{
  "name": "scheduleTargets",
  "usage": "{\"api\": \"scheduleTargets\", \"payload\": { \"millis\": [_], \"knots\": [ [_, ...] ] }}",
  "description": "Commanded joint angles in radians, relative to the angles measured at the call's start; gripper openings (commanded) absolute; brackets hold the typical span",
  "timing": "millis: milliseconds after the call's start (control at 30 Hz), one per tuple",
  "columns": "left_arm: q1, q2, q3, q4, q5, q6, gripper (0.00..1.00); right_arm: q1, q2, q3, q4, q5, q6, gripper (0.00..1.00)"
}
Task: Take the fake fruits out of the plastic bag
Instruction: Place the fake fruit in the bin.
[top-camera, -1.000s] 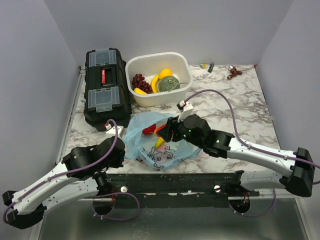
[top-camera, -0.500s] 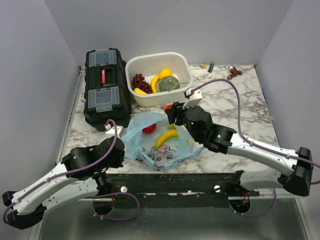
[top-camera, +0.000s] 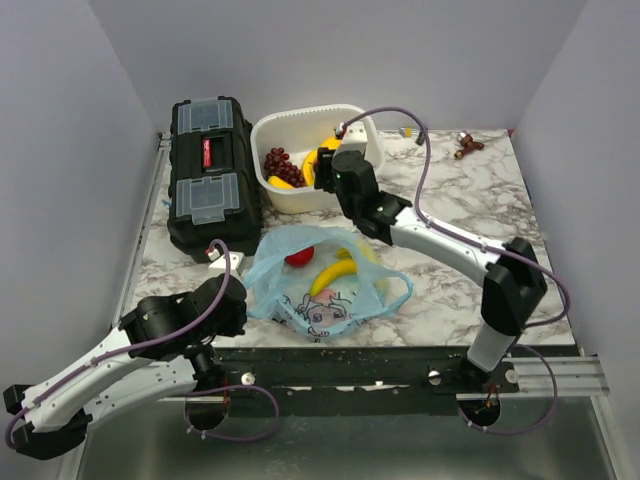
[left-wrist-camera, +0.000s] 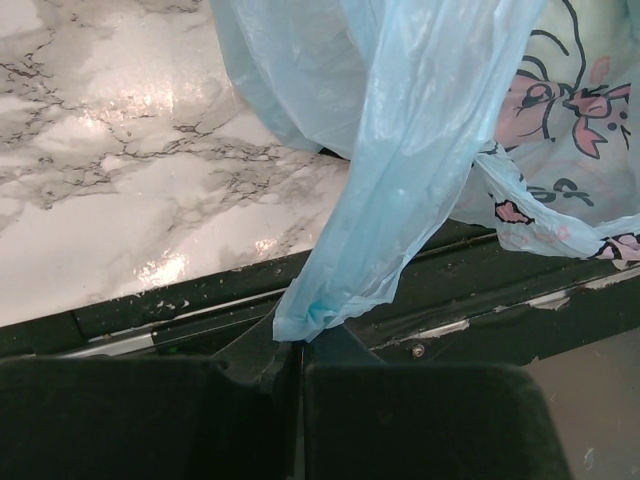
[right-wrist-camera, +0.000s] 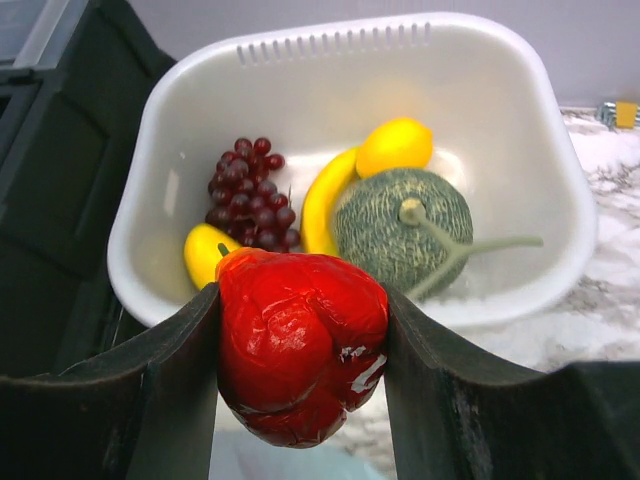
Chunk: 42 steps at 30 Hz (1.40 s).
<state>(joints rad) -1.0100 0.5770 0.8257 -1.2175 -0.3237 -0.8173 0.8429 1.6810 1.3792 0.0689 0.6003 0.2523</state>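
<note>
Right claw (right-wrist-camera: 300, 350) is pinching a red fruit (right-wrist-camera: 295, 340) between both fingers, held over the white tub (right-wrist-camera: 150, 140). In the tub: grape bunch (right-wrist-camera: 248, 200), melon (right-wrist-camera: 400, 225), lemon (right-wrist-camera: 395, 145), curved banana (right-wrist-camera: 318, 205), small yellow piece (right-wrist-camera: 205, 258). Left claw (left-wrist-camera: 298, 345) is pressed together on a taut strip of the plastic bag (left-wrist-camera: 420, 120), at the near edge of the desk (left-wrist-camera: 120, 150). The bag lies on the desk just in front of the tub, mouth open. Inside it: second red fruit (top-camera: 297, 258) and yellow bananas (top-camera: 335, 270), side by side. Black toolbox (top-camera: 208, 170) sits left of the tub.
</note>
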Motion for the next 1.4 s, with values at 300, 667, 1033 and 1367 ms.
{"api": "scheduleTargets", "payload": {
  "millis": [300,667,1033,1367],
  "knots": [
    [0.001,-0.038,-0.003,-0.008,-0.013,-0.005,0.0,-0.096,0.483,0.481,-0.045,-0.18,-0.039,0.05],
    [0.001,-0.042,-0.003,-0.008,-0.01,-0.002,0.0,-0.12,0.882,0.948,-0.228,-0.281,-0.022,0.21],
    [0.001,-0.04,-0.003,-0.007,-0.012,-0.003,0.0,-0.122,0.948,0.98,-0.214,-0.308,-0.073,0.69],
    [0.001,-0.045,-0.003,-0.007,-0.012,-0.004,0.0,-0.122,0.813,0.996,-0.33,-0.288,-0.075,0.91]
  ]
}}
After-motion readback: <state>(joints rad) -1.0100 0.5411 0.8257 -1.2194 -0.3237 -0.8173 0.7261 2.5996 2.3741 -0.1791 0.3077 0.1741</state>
